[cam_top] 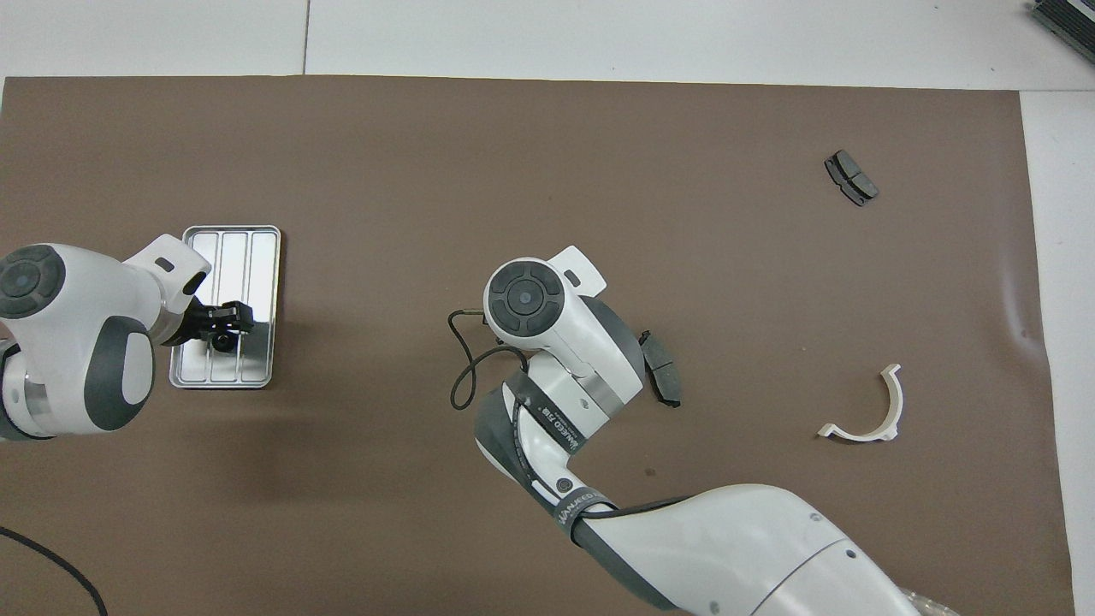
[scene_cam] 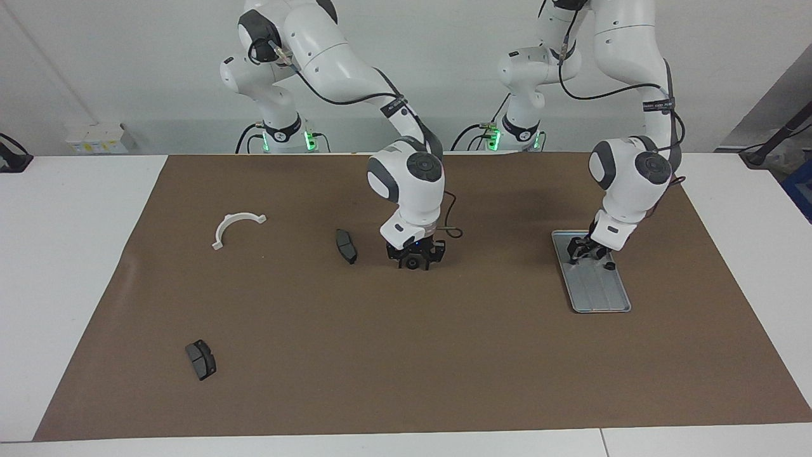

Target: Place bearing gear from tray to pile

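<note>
Two grippers were down at work; the left gripper sat in the tray, its fingers around a small black bearing gear; the right gripper sat on the brown mat mid-table, around another black gear beside a brake pad; I could not tell whether either had clamped yet.

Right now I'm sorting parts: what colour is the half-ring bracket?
White; the bracket shows best in the overhead view.

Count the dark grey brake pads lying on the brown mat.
2. One brake pad lies near the mat's middle, beside the right gripper. The other brake pad lies farther from the robots, toward the right arm's end. The arms could hide more.
</note>
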### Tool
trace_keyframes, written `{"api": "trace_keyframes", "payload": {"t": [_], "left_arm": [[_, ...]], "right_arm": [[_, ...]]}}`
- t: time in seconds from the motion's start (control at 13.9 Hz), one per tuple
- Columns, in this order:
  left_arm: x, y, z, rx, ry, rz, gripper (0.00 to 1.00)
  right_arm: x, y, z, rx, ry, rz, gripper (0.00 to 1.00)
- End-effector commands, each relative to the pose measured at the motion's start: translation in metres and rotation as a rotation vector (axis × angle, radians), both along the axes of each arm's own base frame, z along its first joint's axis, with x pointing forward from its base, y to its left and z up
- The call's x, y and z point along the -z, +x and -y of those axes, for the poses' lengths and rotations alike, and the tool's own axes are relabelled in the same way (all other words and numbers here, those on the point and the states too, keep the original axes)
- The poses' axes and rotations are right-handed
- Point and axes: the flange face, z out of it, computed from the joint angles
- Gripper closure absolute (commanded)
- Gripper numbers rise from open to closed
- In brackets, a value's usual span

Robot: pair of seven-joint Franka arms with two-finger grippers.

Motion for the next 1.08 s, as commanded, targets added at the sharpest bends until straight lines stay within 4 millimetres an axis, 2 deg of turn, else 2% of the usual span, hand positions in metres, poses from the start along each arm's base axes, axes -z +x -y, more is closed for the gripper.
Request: {"api": "trace_keyframes", "payload": {"t": [0.0,0.14,0.22,0.43,0.57,0.65,0.86,1.01], "left_arm": [[-0.005,-0.015,-0.003,0.016,0.015,-0.012,0.34],[-0.005,-0.017,-0.003,0.014,0.016,-0.032,0.38],[-0.004,-0.019,-0.003,0.014,0.016,-0.044,0.39],[-0.005,-0.019,-0.003,0.014,0.016,-0.045,0.42],[-0.006,-0.018,-0.003,0.014,0.016,-0.042,0.45],[-0.006,-0.018,-0.002,0.012,0.016,-0.041,0.46],[-0.006,-0.017,0.000,0.006,0.016,-0.036,0.50],[-0.008,-0.016,0.001,0.006,0.016,-0.030,0.56]], "right_arm": [[-0.010,-0.011,0.005,-0.017,-0.004,-0.003,0.75],[-0.011,-0.015,0.007,-0.019,-0.007,-0.006,0.96],[-0.014,-0.015,0.008,-0.023,-0.006,-0.004,1.00],[-0.017,-0.005,0.018,-0.021,0.004,0.008,1.00],[-0.037,0.014,0.048,-0.021,0.012,0.029,1.00],[-0.048,0.027,0.071,-0.019,0.012,0.037,1.00],[-0.061,0.050,0.139,-0.021,0.013,0.036,1.00],[-0.062,0.058,0.184,-0.037,0.019,0.018,1.00]]}}
